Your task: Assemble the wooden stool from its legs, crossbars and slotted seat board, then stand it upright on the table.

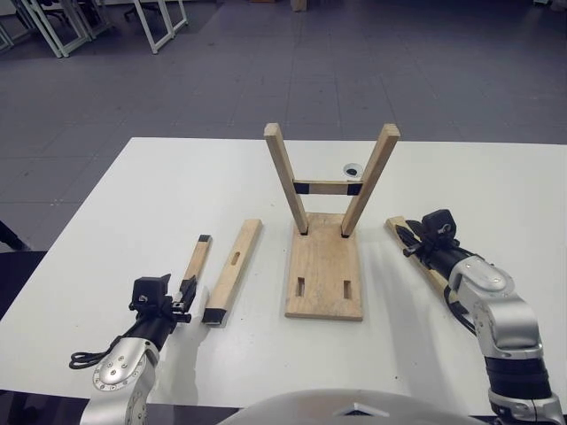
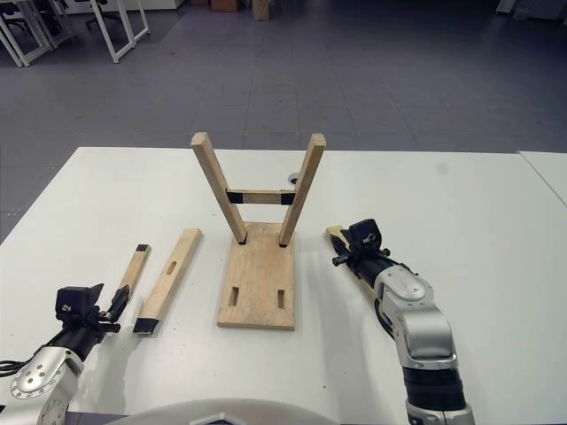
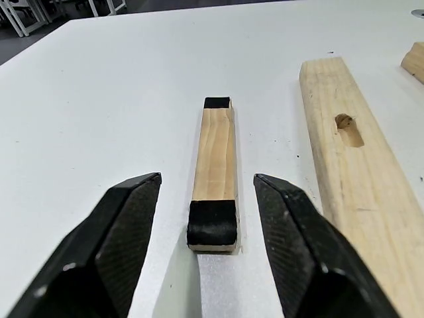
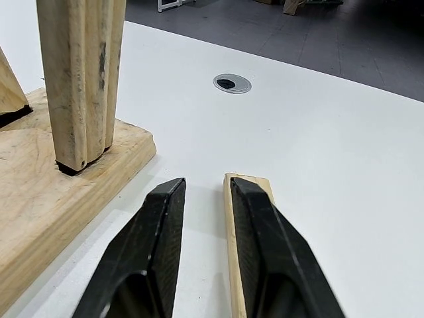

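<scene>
Seat board, head view: a flat pale wooden slotted seat board [image 1: 324, 274] lies mid-way across the white table [image 1: 124, 212], with two slots unfilled at its 6 o'clock end.
Fitted legs: a left upright wooden leg [image 1: 286, 177] and a right upright wooden leg [image 1: 371, 177] stand in the 12 o'clock slots. They lean apart and are joined by a black-tipped fitted crossbar [image 1: 328, 188].
Loose parts: a slotted loose wooden leg [image 1: 233, 270] lies flat at the board's 9 o'clock, and a short black-ended crossbar [image 1: 198, 257] lies just beyond it. A third flat wooden leg [image 1: 392, 223] lies at 3 o'clock.
Grippers: the left gripper [image 1: 187, 285] sits at 8 o'clock and the right gripper [image 1: 406, 235] at 3 o'clock.
Left wrist view: the fingers are part open and straddle the short black-ended crossbar's near end. They are clear of it and grasp nothing.
Right wrist view: the fingers are narrowly parted with nothing between them. One hangs over the third flat wooden leg's end; whether it touches cannot be told. The seat board lies just beside.
</scene>
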